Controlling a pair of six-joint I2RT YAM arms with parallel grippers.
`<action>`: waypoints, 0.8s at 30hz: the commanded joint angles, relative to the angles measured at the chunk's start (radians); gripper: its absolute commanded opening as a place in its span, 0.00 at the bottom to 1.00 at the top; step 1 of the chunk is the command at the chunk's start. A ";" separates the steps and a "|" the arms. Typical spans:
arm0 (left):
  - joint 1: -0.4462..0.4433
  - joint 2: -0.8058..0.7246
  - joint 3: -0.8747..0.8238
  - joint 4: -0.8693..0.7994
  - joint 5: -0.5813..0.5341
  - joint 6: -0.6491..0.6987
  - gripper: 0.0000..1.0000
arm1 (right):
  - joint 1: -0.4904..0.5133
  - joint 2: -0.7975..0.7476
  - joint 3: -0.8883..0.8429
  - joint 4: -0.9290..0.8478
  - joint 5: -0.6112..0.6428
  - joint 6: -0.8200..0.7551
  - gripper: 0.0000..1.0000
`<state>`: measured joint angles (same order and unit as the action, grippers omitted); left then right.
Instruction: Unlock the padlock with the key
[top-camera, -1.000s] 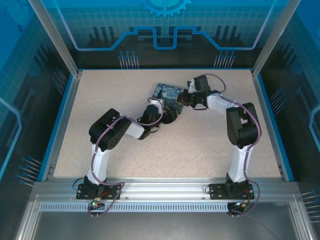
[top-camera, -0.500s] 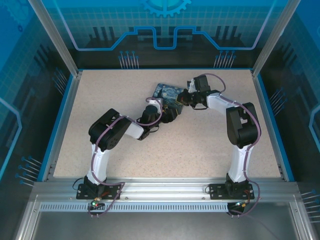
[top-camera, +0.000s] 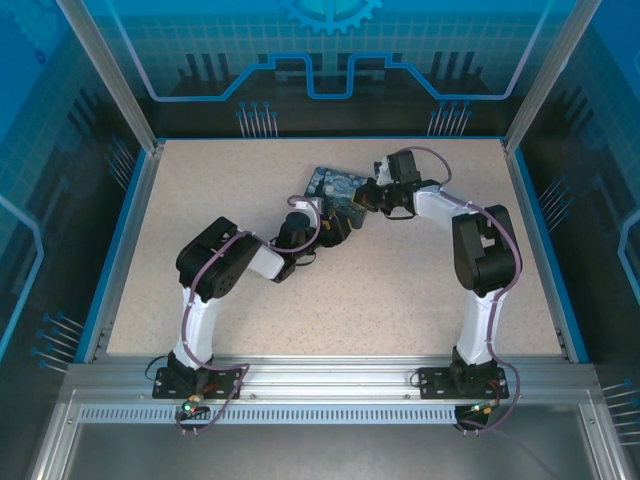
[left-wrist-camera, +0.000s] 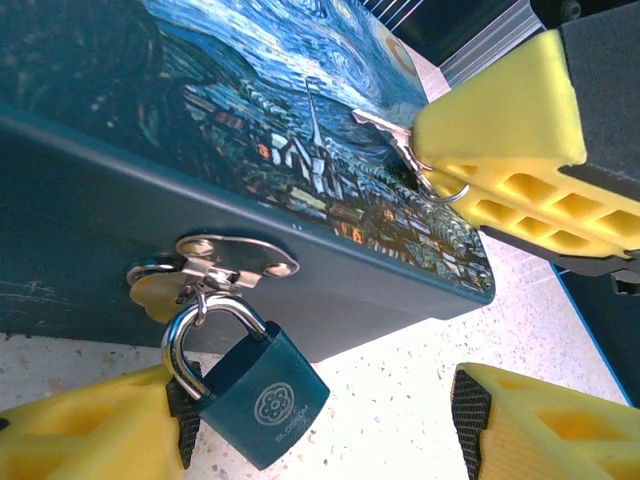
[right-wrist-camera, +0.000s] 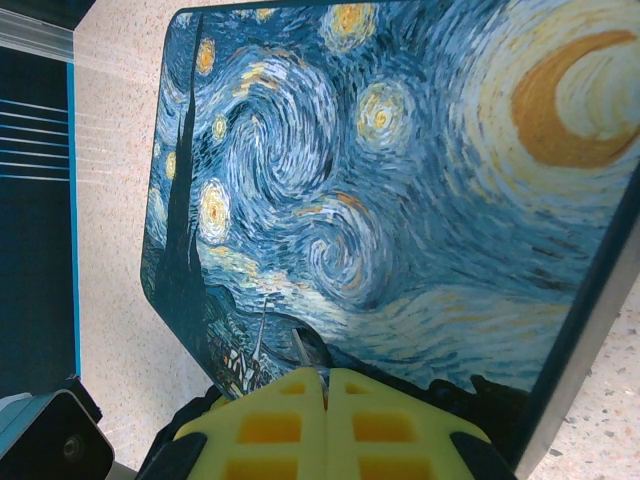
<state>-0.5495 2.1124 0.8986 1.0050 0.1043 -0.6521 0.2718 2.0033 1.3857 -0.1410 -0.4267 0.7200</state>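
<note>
Key up on tin, padlock hanging below it.
Right gripper pinched shut on key, blade lying over tin top. Padlock hangs from hasp between wide-set left gripper, touching one finger, apart from the other. Long axis slants: shackle up, base toward table, so keyway probably faces away from key.

The padlock pairs a matt dark body with a polished metal shackle; the painted tin looks glossy, the tabletop speckled.
</note>
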 joint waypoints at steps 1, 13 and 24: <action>0.007 -0.045 -0.010 0.107 0.037 -0.033 0.68 | -0.009 0.044 0.002 -0.065 0.004 -0.020 0.00; 0.013 -0.019 0.006 0.108 0.011 -0.057 0.60 | -0.009 0.044 -0.001 -0.057 0.000 -0.016 0.00; 0.026 -0.004 0.020 0.088 0.013 -0.060 0.57 | -0.012 0.045 -0.003 -0.060 -0.001 -0.019 0.00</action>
<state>-0.5320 2.1124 0.8928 1.0595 0.1101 -0.7090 0.2718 2.0033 1.3857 -0.1406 -0.4263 0.7200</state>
